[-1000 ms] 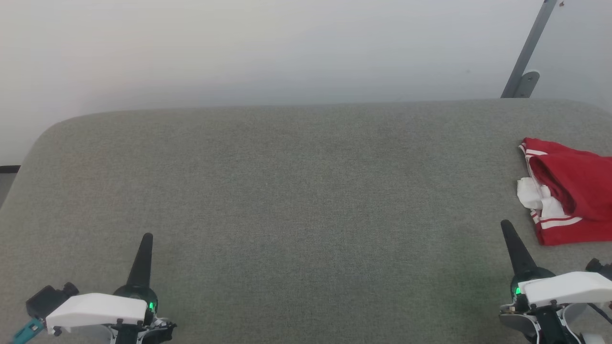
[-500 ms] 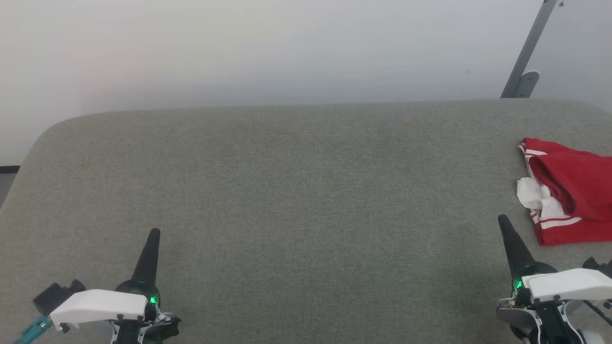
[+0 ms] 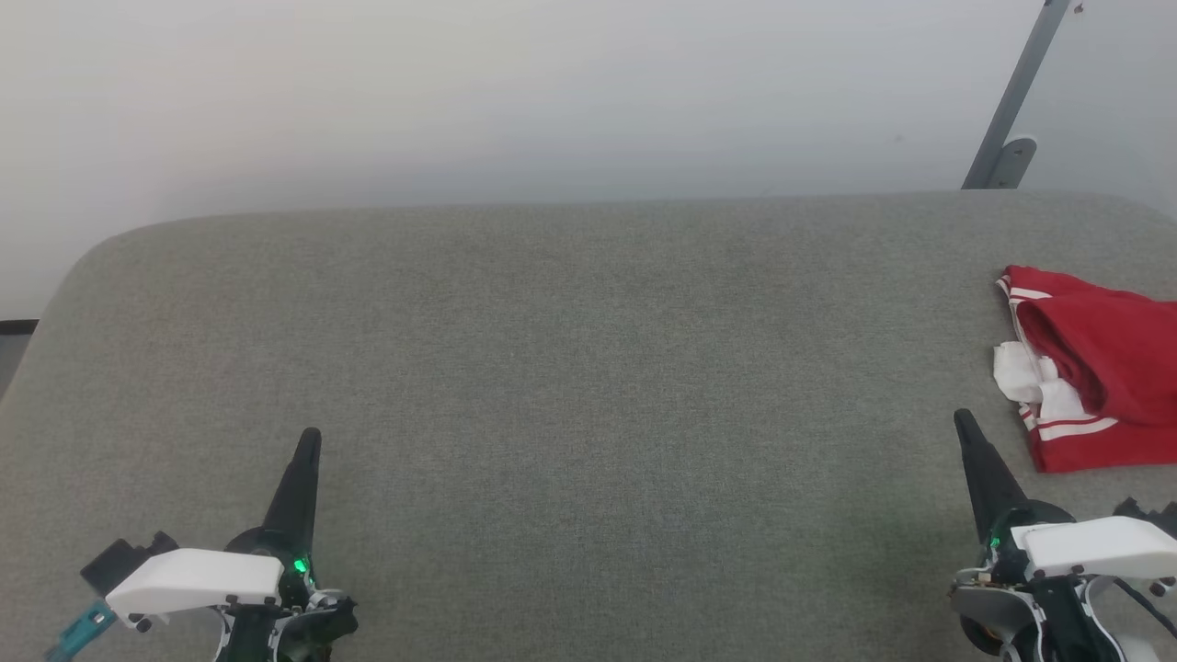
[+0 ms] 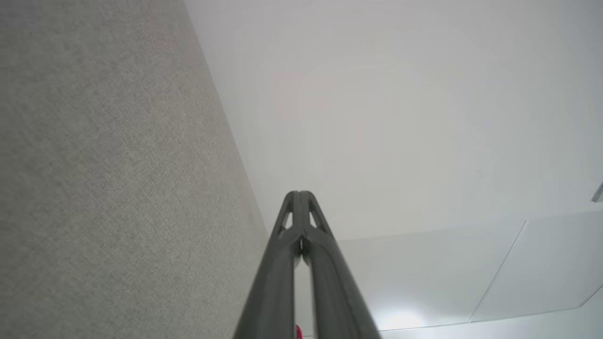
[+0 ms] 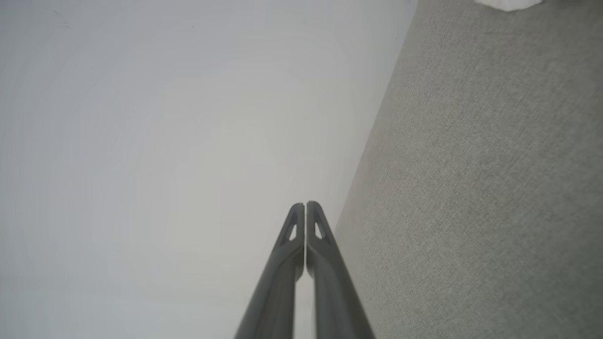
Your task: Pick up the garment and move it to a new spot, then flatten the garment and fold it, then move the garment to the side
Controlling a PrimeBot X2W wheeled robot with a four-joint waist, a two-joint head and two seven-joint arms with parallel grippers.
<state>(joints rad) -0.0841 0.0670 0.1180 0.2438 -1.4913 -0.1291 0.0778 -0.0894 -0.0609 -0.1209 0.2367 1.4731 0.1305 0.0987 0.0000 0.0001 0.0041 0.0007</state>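
Observation:
The garment [image 3: 1099, 368], a red shirt with white sleeve fabric and striped trim, lies folded at the far right of the grey-green cushioned surface [image 3: 588, 386], cut off by the frame edge. A white scrap of it [image 5: 506, 4] peeks in at the top of the right wrist view. My right gripper [image 3: 964, 421] stands at the lower right, just left of the garment's near corner and apart from it, fingers pressed together [image 5: 305, 205] with nothing between them. Far from the garment, at the lower left, my left gripper [image 3: 311, 435] is also shut and empty [image 4: 298, 193].
A pale wall rises behind the cushioned surface. A grey metal bar with a bracket [image 3: 1007, 138] leans at the upper right. The surface's rounded left corner [image 3: 83, 267] drops off toward a dark strip of floor.
Both grippers have crept forward up the surface; the left has also drifted slightly right and the right slightly left. The garment lies as before.

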